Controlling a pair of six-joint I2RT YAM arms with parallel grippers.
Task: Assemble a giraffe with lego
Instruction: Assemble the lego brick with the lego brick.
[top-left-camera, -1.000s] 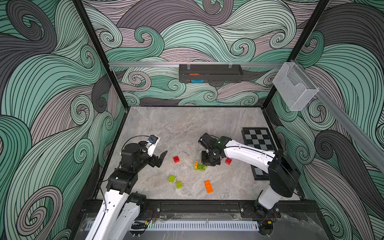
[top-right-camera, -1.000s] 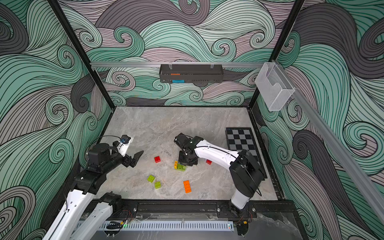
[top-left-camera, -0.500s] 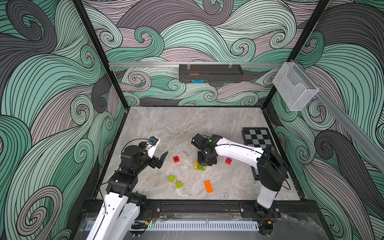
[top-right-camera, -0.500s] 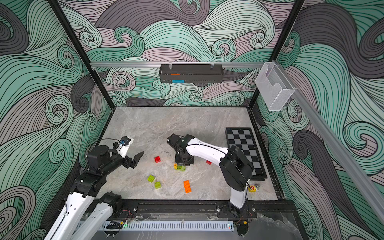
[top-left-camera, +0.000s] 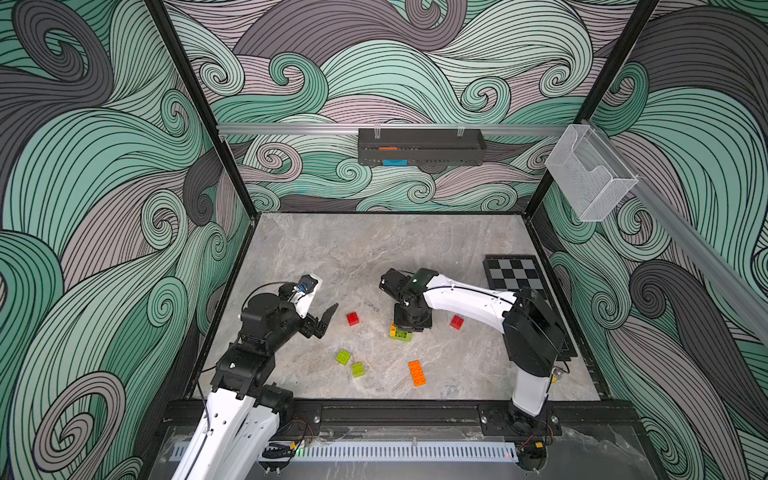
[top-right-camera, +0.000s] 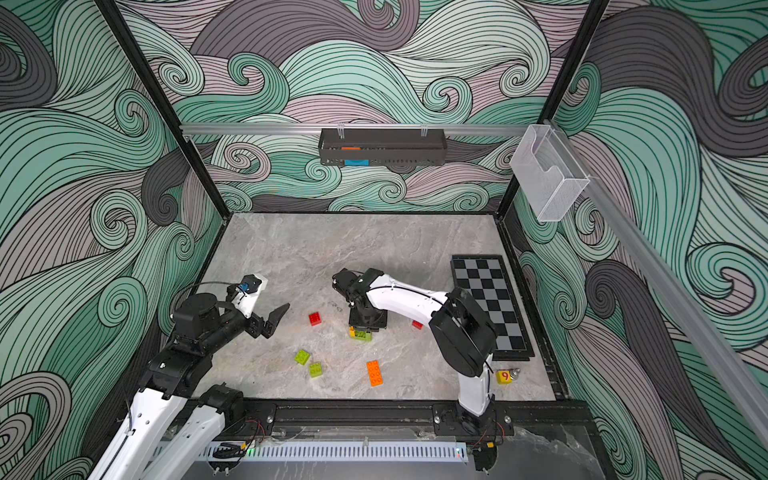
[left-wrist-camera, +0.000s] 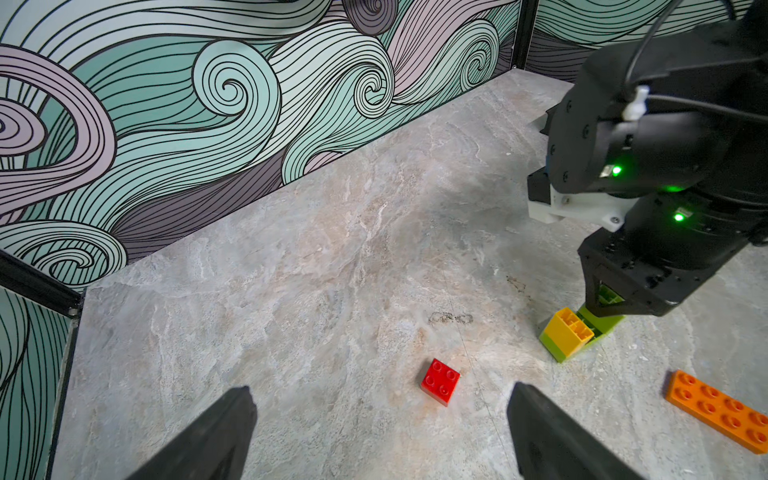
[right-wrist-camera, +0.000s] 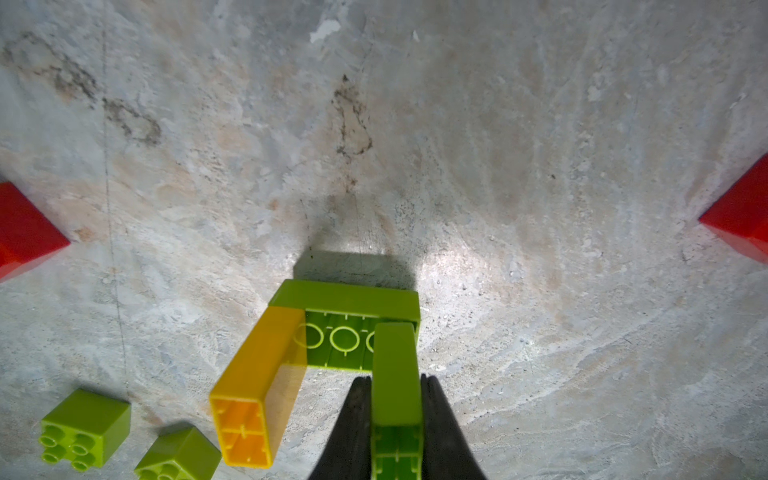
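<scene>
The giraffe (top-left-camera: 400, 333) is only a part-built piece: a long lime green body (right-wrist-camera: 345, 297) with a yellow leg (right-wrist-camera: 262, 374) and a lime leg (right-wrist-camera: 395, 357), legs pointing up, low on the table. My right gripper (right-wrist-camera: 397, 382) is shut on the lime leg and stands over the piece (top-right-camera: 360, 333) in both top views. Loose lego lies around: two red bricks (top-left-camera: 353, 318) (top-left-camera: 456, 322), two lime squares (top-left-camera: 343, 356) (top-left-camera: 358, 369) and an orange long brick (top-left-camera: 417, 372). My left gripper (left-wrist-camera: 382, 395) is open and empty, high above the table.
A black-and-grey checkerboard (top-right-camera: 490, 303) lies along the right wall. A yellow cube with a red 9 (top-right-camera: 503, 376) sits by the right arm's base. A black shelf (top-left-camera: 422, 145) hangs on the back wall. Bare table stretches behind both arms.
The right arm's wrist shifted slightly left over the part-built piece and its elbow swung left too. The piece stayed in place. The left arm barely moved.
</scene>
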